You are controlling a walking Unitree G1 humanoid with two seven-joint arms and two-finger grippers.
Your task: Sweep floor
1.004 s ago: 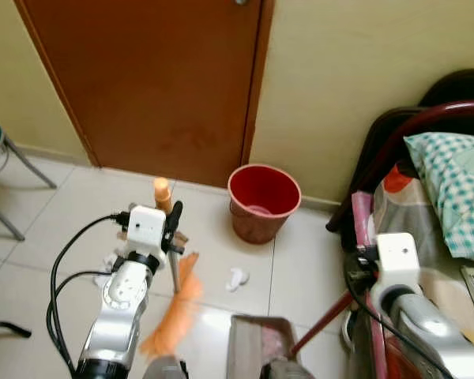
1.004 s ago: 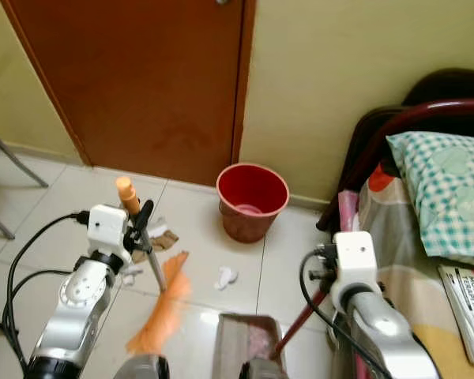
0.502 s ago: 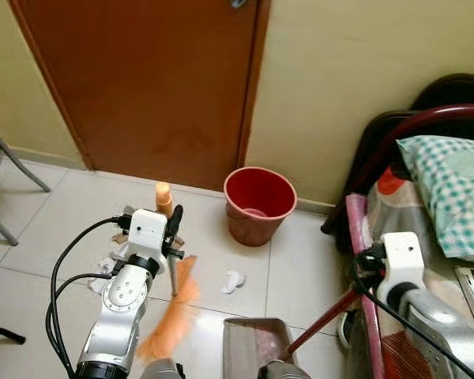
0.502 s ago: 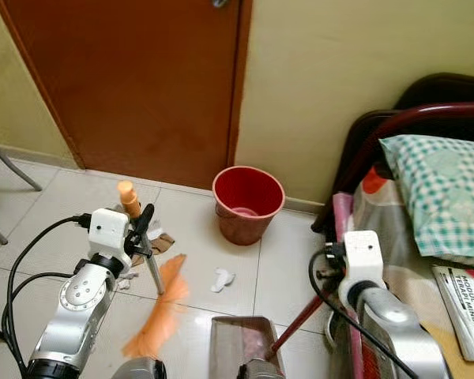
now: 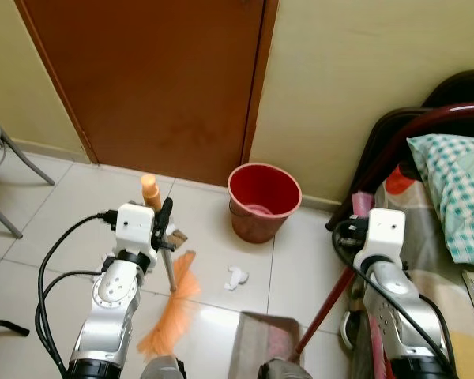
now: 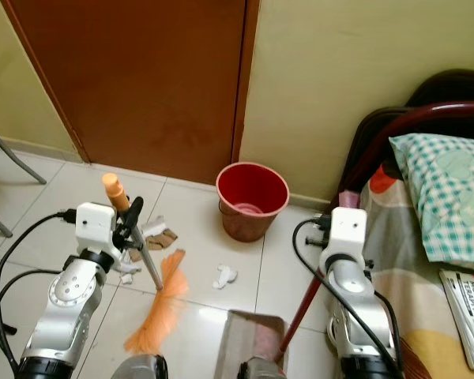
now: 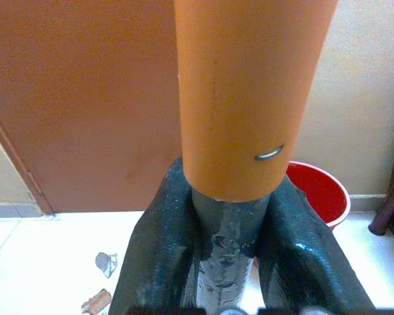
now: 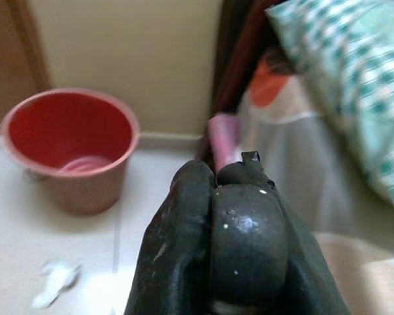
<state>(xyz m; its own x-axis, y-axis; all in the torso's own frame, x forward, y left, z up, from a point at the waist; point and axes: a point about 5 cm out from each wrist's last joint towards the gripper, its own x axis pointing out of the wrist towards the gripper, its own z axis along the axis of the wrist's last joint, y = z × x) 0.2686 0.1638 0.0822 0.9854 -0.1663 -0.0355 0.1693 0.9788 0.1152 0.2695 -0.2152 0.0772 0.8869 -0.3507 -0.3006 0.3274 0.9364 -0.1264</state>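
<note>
The left gripper (image 5: 164, 225) has its fingers clamped on the broom (image 5: 171, 312) handle, whose orange bristles rest on the tiled floor (image 5: 55, 197) beside the grey dustpan (image 5: 262, 346). The right gripper (image 8: 230, 216) has its fingers clamped on the dustpan's dark red handle (image 5: 325, 304). A white paper scrap (image 5: 235, 277) lies on the floor between the bristles and the red bucket (image 5: 263, 200), which stands by the door (image 5: 150, 79).

Pale tiled floor (image 5: 55, 197), red bucket (image 5: 263, 201) by the wall, white scrap (image 5: 235, 277), brown litter (image 6: 159, 234), dustpan (image 5: 261, 347).
</note>
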